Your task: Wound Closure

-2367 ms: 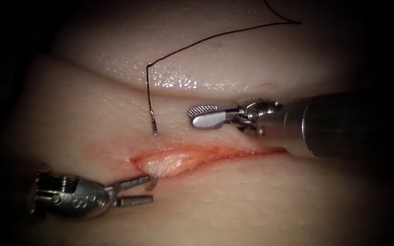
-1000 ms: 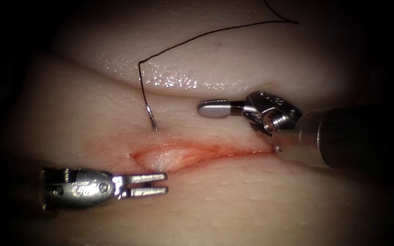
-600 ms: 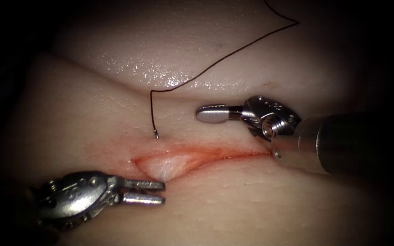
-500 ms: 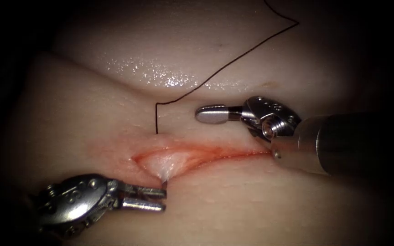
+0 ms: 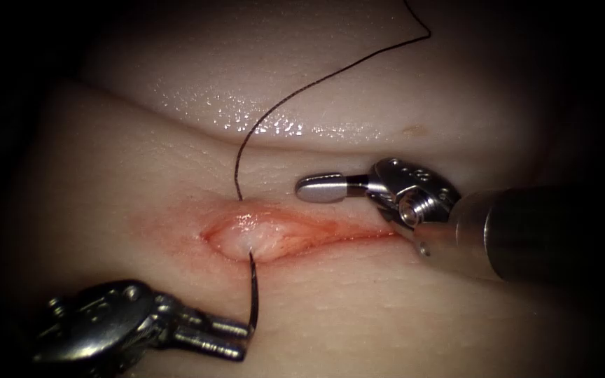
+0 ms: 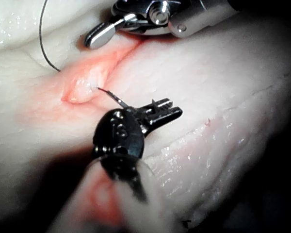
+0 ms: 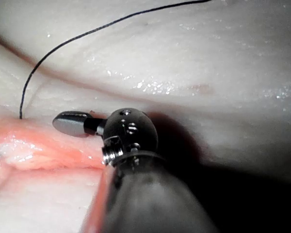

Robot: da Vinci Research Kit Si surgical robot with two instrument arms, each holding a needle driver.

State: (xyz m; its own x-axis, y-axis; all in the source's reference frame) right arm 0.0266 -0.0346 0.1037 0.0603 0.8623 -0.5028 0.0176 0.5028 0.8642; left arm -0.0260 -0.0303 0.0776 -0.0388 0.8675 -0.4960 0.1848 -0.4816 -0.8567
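My left steel needle driver [image 5: 236, 336] clamps the dark curved needle [image 5: 253, 297] near its point end; its long axis runs up into the pink cut [image 5: 281, 234]. My right steel driver [image 5: 323, 187], jaws together and empty, hovers beyond the cut, farther off.

Dark curved needle [image 5: 253, 294] stands half out of the cut [image 5: 281, 234], thread [image 5: 302, 87] trailing above.
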